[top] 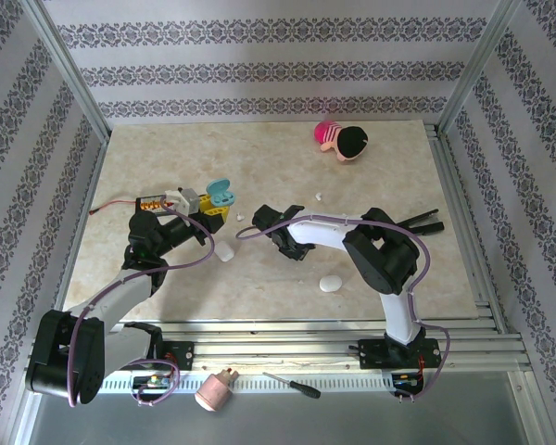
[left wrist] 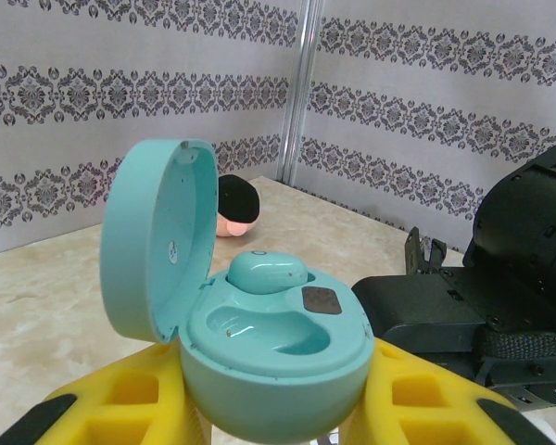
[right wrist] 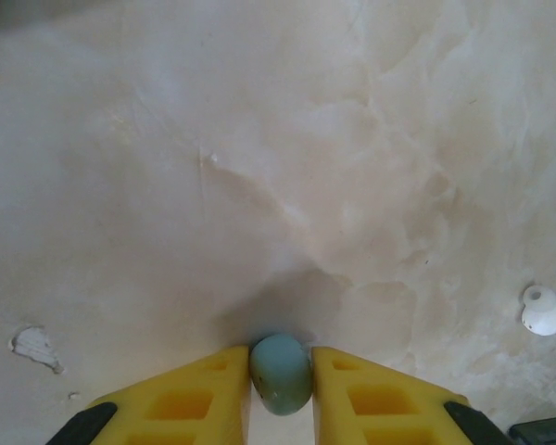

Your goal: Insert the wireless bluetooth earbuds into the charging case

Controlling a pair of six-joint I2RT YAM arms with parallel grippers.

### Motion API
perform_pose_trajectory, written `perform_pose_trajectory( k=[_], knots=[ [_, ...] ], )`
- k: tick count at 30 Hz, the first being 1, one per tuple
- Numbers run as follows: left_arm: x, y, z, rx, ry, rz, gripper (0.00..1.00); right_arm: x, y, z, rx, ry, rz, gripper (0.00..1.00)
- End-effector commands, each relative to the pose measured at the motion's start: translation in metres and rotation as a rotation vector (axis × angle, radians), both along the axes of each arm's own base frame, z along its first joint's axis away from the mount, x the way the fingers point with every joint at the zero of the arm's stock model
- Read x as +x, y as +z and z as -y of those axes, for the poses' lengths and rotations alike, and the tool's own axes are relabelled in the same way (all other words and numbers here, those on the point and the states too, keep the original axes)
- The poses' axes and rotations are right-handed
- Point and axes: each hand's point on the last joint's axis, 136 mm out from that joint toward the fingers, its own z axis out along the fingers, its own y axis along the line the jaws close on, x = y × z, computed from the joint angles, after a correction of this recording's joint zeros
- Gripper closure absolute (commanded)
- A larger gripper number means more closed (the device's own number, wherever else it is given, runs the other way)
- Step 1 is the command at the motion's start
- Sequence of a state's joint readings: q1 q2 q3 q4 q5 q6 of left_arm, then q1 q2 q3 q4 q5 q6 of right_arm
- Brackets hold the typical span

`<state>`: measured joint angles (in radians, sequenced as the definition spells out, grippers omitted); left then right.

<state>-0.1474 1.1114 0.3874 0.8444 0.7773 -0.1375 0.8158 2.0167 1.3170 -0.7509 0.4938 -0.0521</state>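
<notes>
Now my right gripper (right wrist: 280, 397) pinches a small, smooth light blue earbud (right wrist: 280, 371), an oval pebble whose long axis runs along my fingers, just above the marbled table (right wrist: 259, 139). My left gripper (left wrist: 278, 422) clasps the teal charging case (left wrist: 278, 357), lid standing open; a matching bud (left wrist: 264, 271) sits in the farther of its two sockets.

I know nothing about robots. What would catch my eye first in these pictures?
The open turquoise case, gripped between the left gripper's yellow fingers, with one earbud seated inside and the other slot empty. Next, the right gripper pinching a second blue earbud close over the marble-look table. At the table's far edge lies a pink-and-black toy.
</notes>
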Motion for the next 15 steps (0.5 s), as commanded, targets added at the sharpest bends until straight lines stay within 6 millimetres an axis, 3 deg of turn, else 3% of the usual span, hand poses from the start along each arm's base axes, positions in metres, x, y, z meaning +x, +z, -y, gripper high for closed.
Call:
perform_pose_trajectory(
  k=[1,6,15],
  knots=[
    [0.0,0.005,-0.003,0.007,0.006,0.035,0.73,0.001,-0.004,0.009,-0.027,-0.021,0.012,0.8],
    [-0.001,0.005,-0.003,0.011,-0.002,0.038,0.73,0.001,0.017,0.0,0.093,-0.052,0.029,0.82],
    [0.006,0.007,0.004,-0.014,-0.037,0.059,0.74,-0.009,0.086,-0.011,0.592,-0.227,0.012,0.83]
  ],
)
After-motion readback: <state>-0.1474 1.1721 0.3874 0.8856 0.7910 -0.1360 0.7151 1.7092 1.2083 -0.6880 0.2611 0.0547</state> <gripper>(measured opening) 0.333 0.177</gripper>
